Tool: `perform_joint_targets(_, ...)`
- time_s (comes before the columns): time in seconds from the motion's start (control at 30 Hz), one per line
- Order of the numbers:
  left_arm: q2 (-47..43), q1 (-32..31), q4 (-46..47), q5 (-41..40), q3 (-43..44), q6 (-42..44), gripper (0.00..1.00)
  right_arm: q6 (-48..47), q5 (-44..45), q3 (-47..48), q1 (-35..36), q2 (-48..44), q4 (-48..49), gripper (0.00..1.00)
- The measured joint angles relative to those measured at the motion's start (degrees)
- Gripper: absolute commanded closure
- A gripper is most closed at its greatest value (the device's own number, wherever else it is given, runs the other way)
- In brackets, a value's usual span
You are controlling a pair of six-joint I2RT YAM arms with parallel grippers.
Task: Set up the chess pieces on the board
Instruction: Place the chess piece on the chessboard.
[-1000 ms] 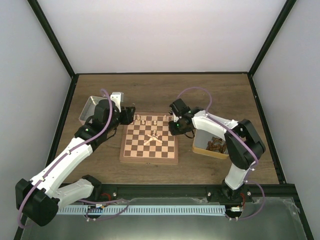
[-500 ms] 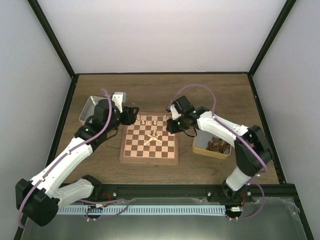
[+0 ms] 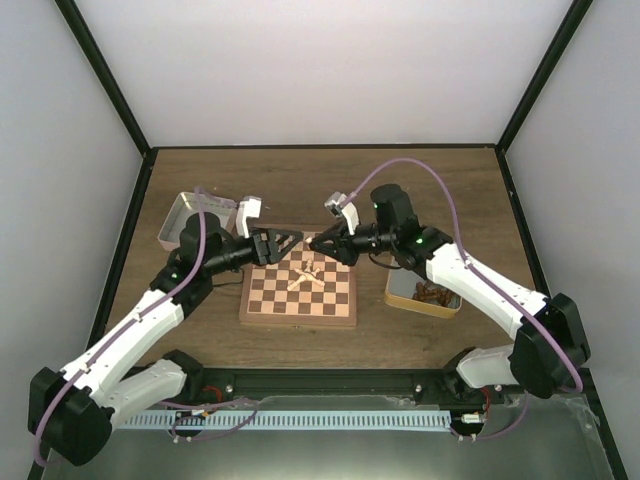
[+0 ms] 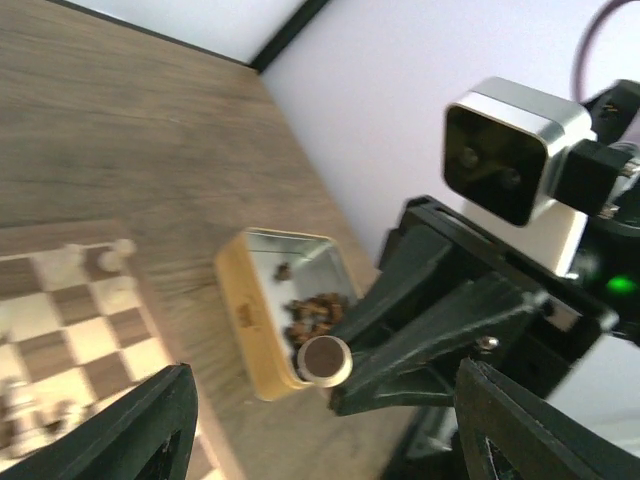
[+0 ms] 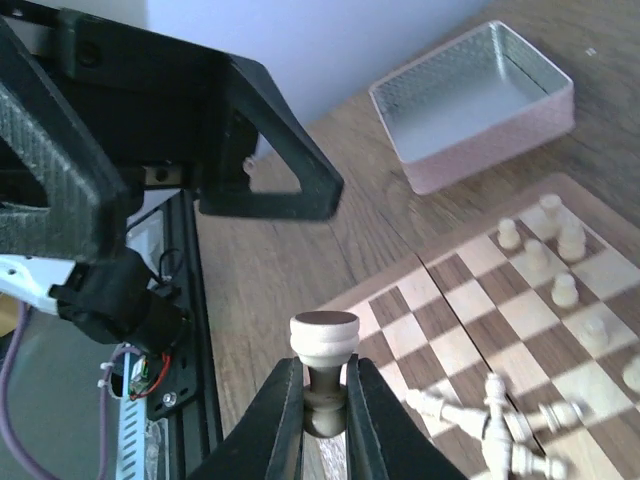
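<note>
Over the far edge of the board (image 3: 300,300), my right gripper (image 3: 320,243) is shut on a pale cream chess piece (image 3: 311,242), its round base pointing left. In the right wrist view the piece (image 5: 323,340) sits pinched by its neck between my right gripper's (image 5: 323,405) jaws. My left gripper (image 3: 288,242) faces it, open. In the left wrist view the piece's base (image 4: 325,360) hangs between my left gripper's (image 4: 325,385) wide jaws, touching neither. Several pale pieces (image 5: 555,245) stand along the board's (image 5: 450,330) back rows, and others (image 3: 305,275) lie toppled mid-board.
An empty silver tin (image 3: 183,215) with pinkish sides sits left of the board, also visible in the right wrist view (image 5: 480,100). A yellow tin (image 3: 425,297) holding dark pieces sits to the right, also visible in the left wrist view (image 4: 250,320). Black frame rails border the table.
Both grippers have swung in over the board's far edge and now face each other. The right one brought the pale piece leftward. The left gripper's jaws have opened wider.
</note>
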Motion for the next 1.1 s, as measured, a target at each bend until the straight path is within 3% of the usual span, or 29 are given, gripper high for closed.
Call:
perform_joint_targets(0.23, 1.3, 0.0, 8.4, 8.1, -0.5, -7.8, 0.40, -2.0, -5.1, 0.7, 0.0, 0.0, 3.5, 0.97)
perform_joint_targets(0.47, 4.9, 0.0, 10.4, 10.3, -0.5, -11.8, 0.58, -2.5, -7.2, 0.8, 0.0, 0.0, 5.0, 0.97)
perform_joint_targets(0.6, 5.8, 0.0, 11.4, 11.0, -0.5, -13.0, 0.75, -2.5, -7.9, 0.8, 0.0, 0.0, 5.4, 0.97)
perform_joint_targets(0.87, 6.8, 0.3, 12.6, 12.0, -0.5, -14.1, 0.93, -1.9, -8.3, 0.9, 0.0, 0.9, 6.2, 0.96)
perform_joint_targets(0.93, 6.9, 0.4, 12.7, 12.0, -0.5, -14.1, 0.95, -1.4, -8.3, 0.9, 0.0, 1.0, 6.3, 0.90)
perform_joint_targets(1.1, 6.9, 0.6, 13.4, 11.1, -0.5, -14.5, 0.96, 2.1, -8.0, 0.9, 0.0, 0.9, 7.9, 0.55)
